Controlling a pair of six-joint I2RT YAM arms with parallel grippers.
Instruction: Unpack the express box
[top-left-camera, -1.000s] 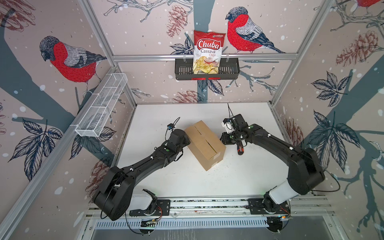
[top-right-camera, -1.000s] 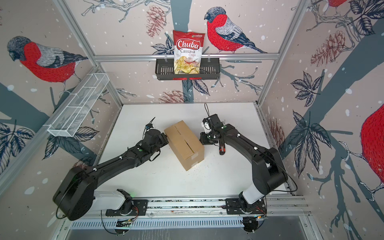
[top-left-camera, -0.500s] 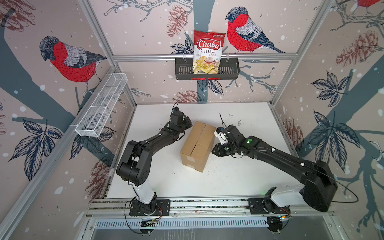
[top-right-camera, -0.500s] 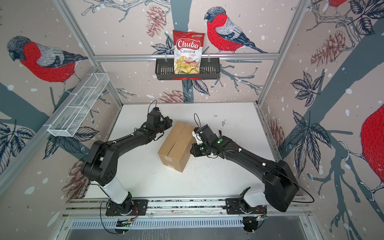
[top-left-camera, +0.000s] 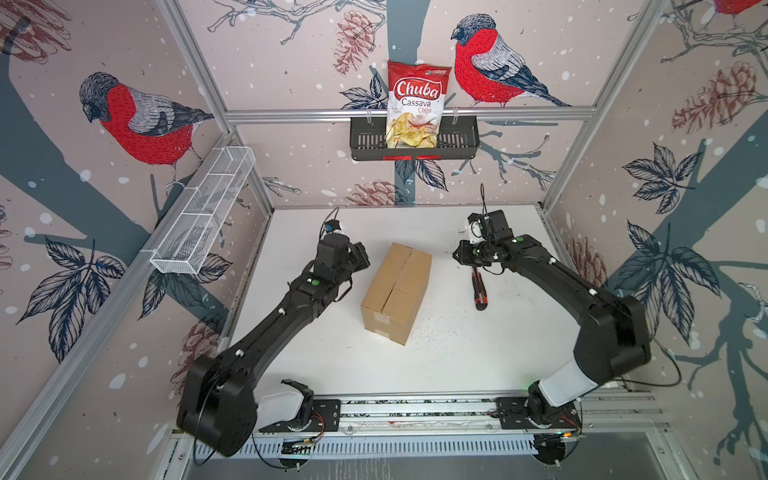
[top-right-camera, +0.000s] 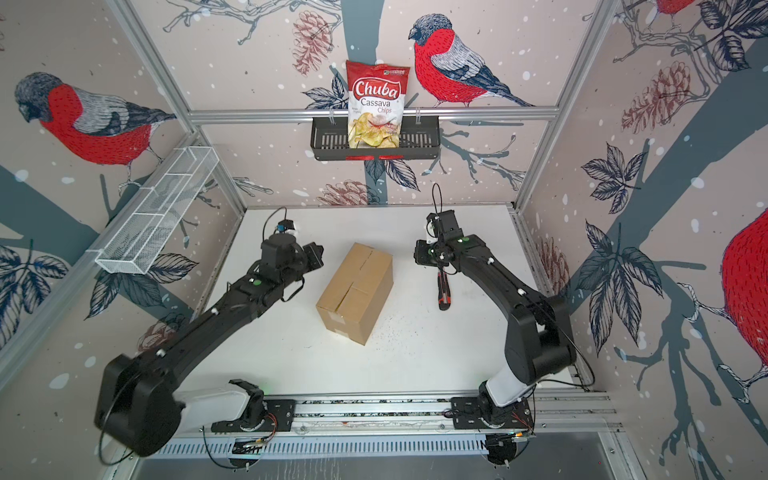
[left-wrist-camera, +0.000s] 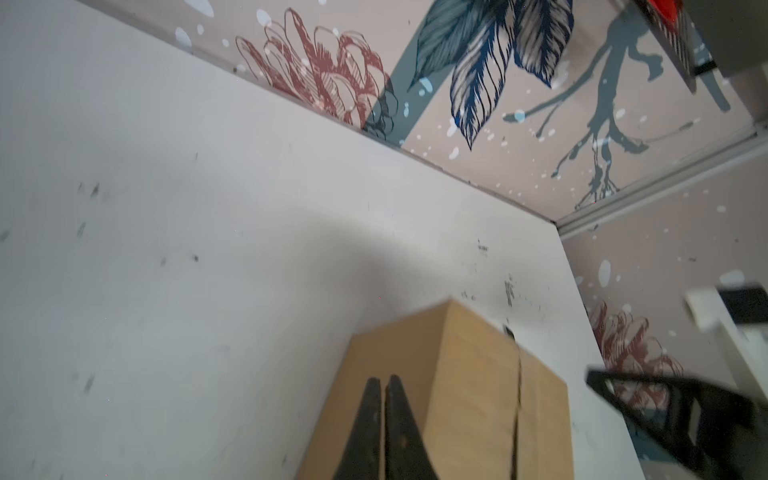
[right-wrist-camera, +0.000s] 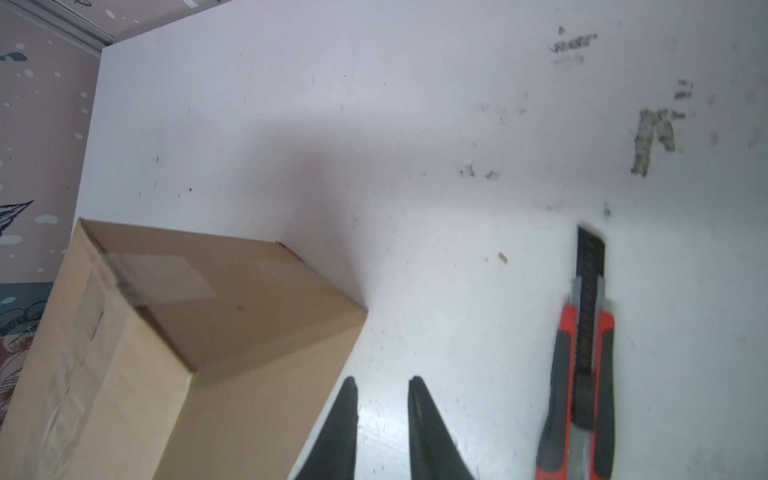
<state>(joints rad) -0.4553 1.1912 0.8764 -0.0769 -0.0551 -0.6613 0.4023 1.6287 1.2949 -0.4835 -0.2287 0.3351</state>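
The express box (top-left-camera: 397, 291) (top-right-camera: 357, 291) stands on the white table, a brown carton with its top flaps down and taped. In both top views its long side runs from far right to near left. My left gripper (top-left-camera: 363, 255) (left-wrist-camera: 384, 379) is just left of the box's far end, shut and empty. In the left wrist view the express box (left-wrist-camera: 478, 395) fills the space behind the tips. My right gripper (top-left-camera: 457, 254) (right-wrist-camera: 382, 380) hovers to the right of the box, its jaws slightly open with nothing between them. A red and black utility knife (top-left-camera: 478, 289) (right-wrist-camera: 582, 365) lies beside that gripper.
A black wall basket (top-left-camera: 461, 143) on the back wall holds a Chuba chips bag (top-left-camera: 415, 106). A white wire basket (top-left-camera: 203, 220) hangs on the left wall. The arms' base rail (top-left-camera: 415, 409) runs along the table's front edge.
The box has turned on the table and now slants the other way. Both grippers have drawn back from its sides. The knife now lies on the table beside the right gripper.
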